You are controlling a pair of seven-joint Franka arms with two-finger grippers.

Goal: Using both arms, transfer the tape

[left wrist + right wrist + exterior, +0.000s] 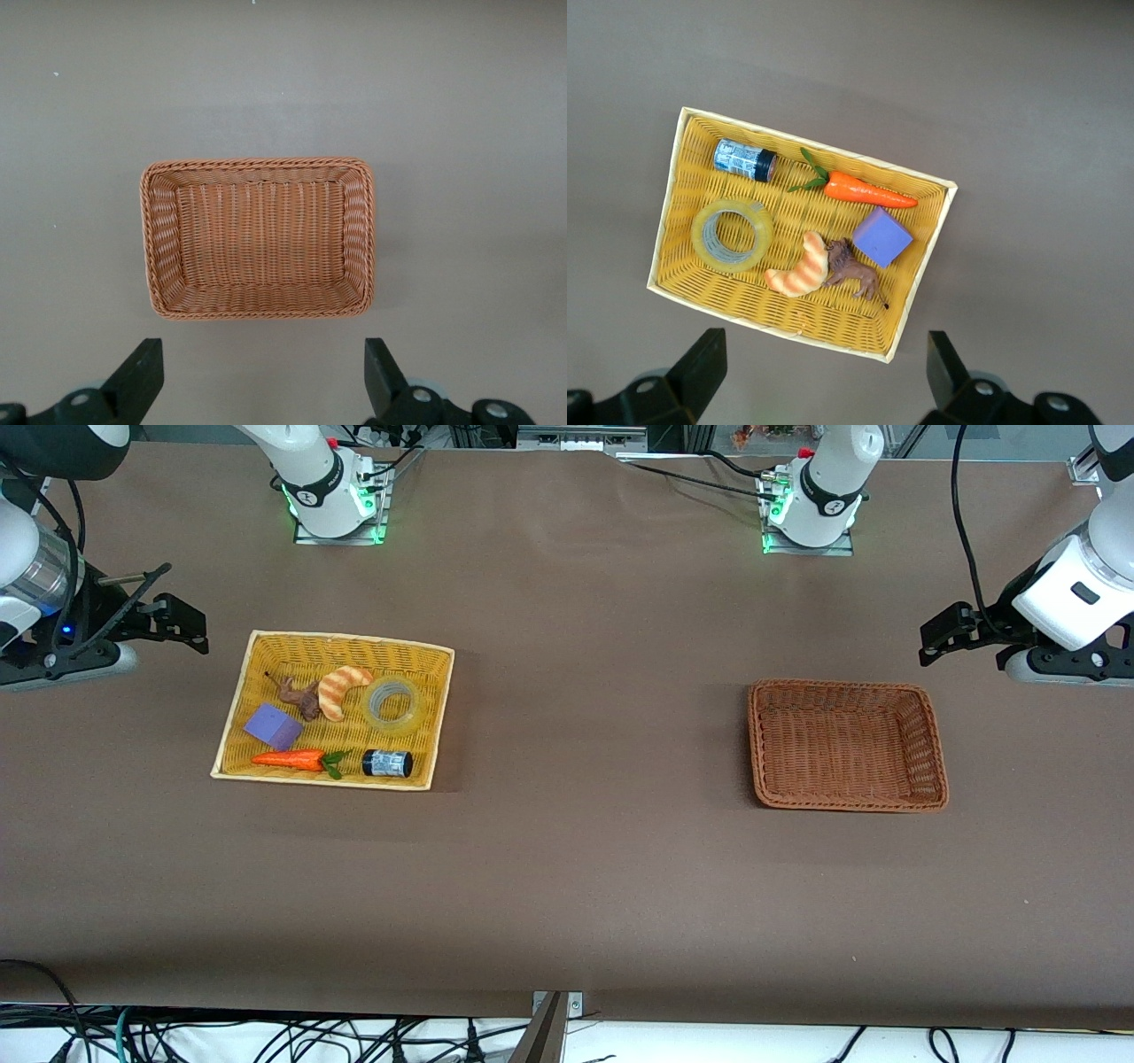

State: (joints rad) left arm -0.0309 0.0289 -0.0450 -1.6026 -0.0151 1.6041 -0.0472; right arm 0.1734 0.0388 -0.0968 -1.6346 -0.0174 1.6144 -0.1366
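Carrot [290, 759] & jar [387, 763] sit nearest in my yellow basket [232, 722]. Farther in: cube [273, 726], croissant [342, 688], toy animal [301, 696], and tape [392, 703] flat, toward the brown basket [764, 735]. Right gripper [819, 376] over table by yellow basket, fingers apart, nothing held. Left gripper [263, 376] by brown basket, apart too.

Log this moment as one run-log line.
tape: in yellow basket | brown basket: empty | left gripper: open, waiting | right gripper: open, waiting
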